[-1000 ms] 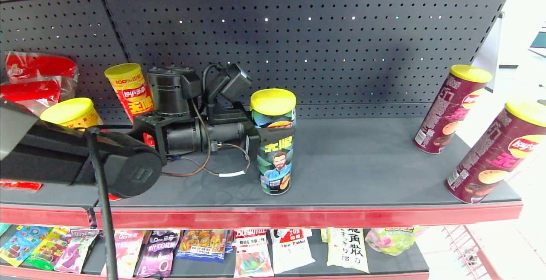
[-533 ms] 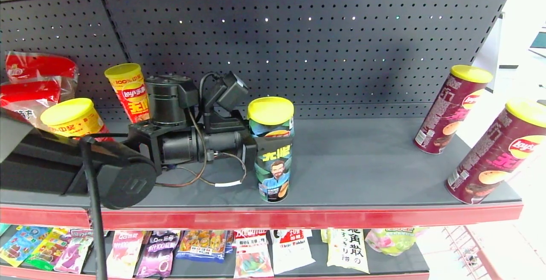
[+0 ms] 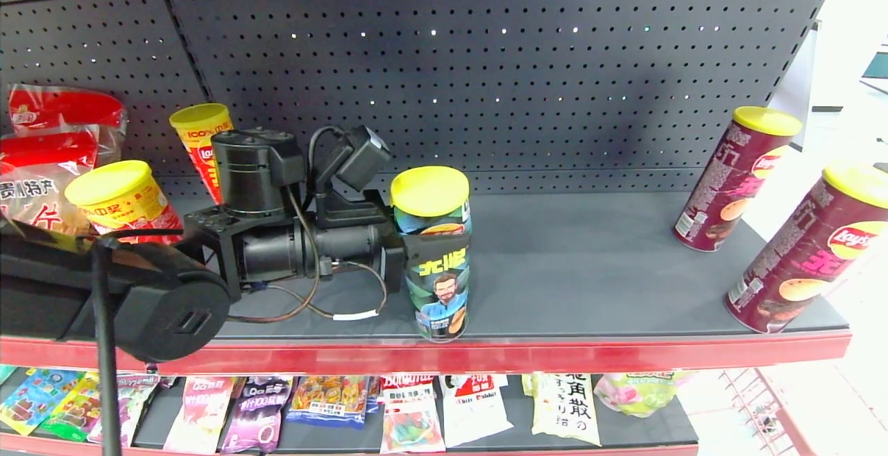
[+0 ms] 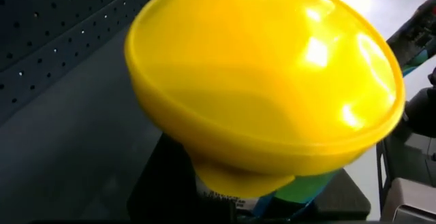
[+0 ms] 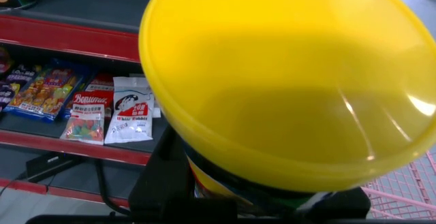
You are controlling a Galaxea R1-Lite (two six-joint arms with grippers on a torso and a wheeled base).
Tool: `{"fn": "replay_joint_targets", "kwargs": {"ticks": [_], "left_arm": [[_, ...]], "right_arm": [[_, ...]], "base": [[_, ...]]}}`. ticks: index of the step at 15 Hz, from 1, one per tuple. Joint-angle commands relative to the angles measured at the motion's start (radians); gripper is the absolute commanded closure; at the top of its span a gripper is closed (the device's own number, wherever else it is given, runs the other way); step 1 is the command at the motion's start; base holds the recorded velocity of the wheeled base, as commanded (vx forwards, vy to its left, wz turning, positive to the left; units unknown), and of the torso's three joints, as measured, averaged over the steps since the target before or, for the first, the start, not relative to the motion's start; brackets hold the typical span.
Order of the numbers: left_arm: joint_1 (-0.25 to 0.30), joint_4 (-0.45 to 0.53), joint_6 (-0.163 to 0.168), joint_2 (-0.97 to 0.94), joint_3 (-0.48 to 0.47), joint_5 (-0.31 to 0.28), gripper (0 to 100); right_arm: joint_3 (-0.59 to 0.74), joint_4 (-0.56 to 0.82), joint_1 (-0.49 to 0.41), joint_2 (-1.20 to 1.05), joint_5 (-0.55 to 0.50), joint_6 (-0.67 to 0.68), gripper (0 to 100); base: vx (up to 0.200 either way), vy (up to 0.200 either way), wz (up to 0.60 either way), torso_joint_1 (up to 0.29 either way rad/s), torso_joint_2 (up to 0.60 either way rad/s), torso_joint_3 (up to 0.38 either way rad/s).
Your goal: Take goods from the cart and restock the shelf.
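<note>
The restocking looks to be in the middle. The left gripper [image 3: 431, 246] is clamped around the green chip can [image 3: 441, 296], one finger across its front. The can is upright with its yellow lid [image 4: 266, 81] on, at the near edge of the grey shelf [image 3: 590, 268], left of the middle and just behind the red front lip [image 3: 555, 355]. I cannot tell if its bottom already rests on the board or hangs a little above it. The right gripper [image 5: 252, 200] seems closed on a second chip can [image 5: 293, 81], also with a yellow lid. It is held in the air in front of the lower shelf [image 5: 68, 26].

So, as I judge it, two cans are in hand and not yet released. What is left is to set each one down, let go, and probably go for more.

On the shelf, two maroon cans [image 3: 735, 178] [image 3: 798, 248] are at the right end. Two red-and-yellow cans [image 3: 121, 196] [image 3: 201, 140] stand at the left, with red bags [image 3: 48, 130] beyond them. The wide middle between the groups has room. A dark pegboard [image 3: 485, 60] closes the back. Below, flat snack packets [image 3: 416, 407] lie in a row. At the lower right a red wire grid [image 3: 756, 393] shows, perhaps the cart.
</note>
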Motion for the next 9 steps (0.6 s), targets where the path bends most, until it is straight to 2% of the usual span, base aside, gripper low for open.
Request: {"fn": "replay_joint_targets", "kwargs": {"ticks": [1, 2, 7, 8, 9], "left_arm": [[0.000, -0.021, 0.000, 0.007, 0.012, 0.001, 100], [0.001, -0.040, 0.000, 0.013, 0.015, 0.004, 0], [0.012, -0.060, -0.001, 0.000, 0.035, 0.015, 0], [0.020, -0.067, -0.001, -0.013, 0.056, 0.015, 0], [0.030, -0.092, 0.000, -0.047, 0.127, 0.015, 0]], "right_arm": [[-0.002, -0.001, 0.000, 0.002, 0.000, -0.001, 100], [-0.002, -0.001, 0.000, 0.002, 0.000, -0.001, 100], [-0.002, -0.001, 0.000, 0.002, 0.000, -0.001, 100], [-0.002, 0.001, 0.000, 0.002, 0.000, -0.001, 100], [-0.002, -0.001, 0.000, 0.002, 0.000, -0.001, 100]], "base": [[0.000, 0.000, 0.00, 0.000, 0.00, 0.000], [0.000, 0.000, 0.00, 0.000, 0.00, 0.000], [0.000, 0.000, 0.00, 0.000, 0.00, 0.000], [0.000, 0.000, 0.00, 0.000, 0.00, 0.000], [0.000, 0.000, 0.00, 0.000, 0.00, 0.000]]}}
